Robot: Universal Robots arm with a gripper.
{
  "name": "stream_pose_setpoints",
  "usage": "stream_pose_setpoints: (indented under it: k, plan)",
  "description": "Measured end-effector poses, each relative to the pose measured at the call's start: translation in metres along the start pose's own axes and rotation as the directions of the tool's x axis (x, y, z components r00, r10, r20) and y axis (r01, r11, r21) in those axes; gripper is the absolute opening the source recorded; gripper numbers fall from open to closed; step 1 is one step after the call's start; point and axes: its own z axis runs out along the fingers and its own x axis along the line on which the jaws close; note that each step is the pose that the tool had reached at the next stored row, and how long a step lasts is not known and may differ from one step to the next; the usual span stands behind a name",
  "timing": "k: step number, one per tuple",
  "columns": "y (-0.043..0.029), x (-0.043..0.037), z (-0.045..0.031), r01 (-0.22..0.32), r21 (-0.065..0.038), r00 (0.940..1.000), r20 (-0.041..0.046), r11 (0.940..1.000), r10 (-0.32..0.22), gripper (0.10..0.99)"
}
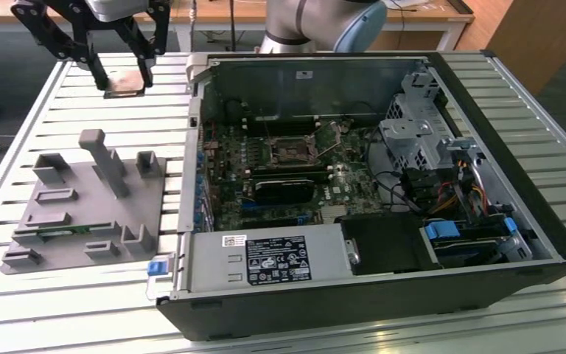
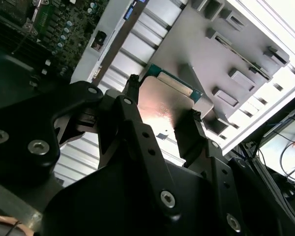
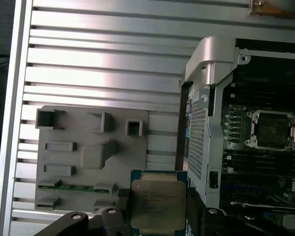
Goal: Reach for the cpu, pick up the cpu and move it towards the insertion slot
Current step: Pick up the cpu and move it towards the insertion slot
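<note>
At the exterior view's left a grey fixture tray (image 1: 86, 203) with upright pegs lies on the slatted table (image 1: 47, 310), a narrow green memory stick (image 3: 69, 186) seated along one of its edges in the first wrist view. Above and beyond the tray, the gripper (image 1: 124, 77) hangs over the table with its two black fingers (image 1: 97, 70) clamped on opposite edges of the cpu (image 1: 126, 82), which is lifted clear of the slats and lies roughly level. In the first wrist view the cpu (image 3: 158, 205) shows its silvery top plate with a thin green rim, pinched between the fingers (image 3: 194, 211); the second wrist view shows the same grasp from the other face, the cpu (image 2: 162, 105) held by its sides. Further toward the exterior view's right sits the open computer case (image 1: 480, 243), and in the middle of its motherboard the insertion slot (image 1: 291, 150), a square socket with metal frame and dark centre, well apart from the chip. Carrying it well likely means keeping the chip flat, clearing the case wall (image 1: 197, 70) and approaching the socket squarely
</note>
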Motion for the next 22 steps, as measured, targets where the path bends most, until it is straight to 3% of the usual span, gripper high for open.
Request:
stream_pose_setpoints:
  k: [22]
  plan:
    - [0.0010,-0.0807,-0.0004,0.000,-0.003,1.0000,0.0002,1.0000,0.000,0.541]
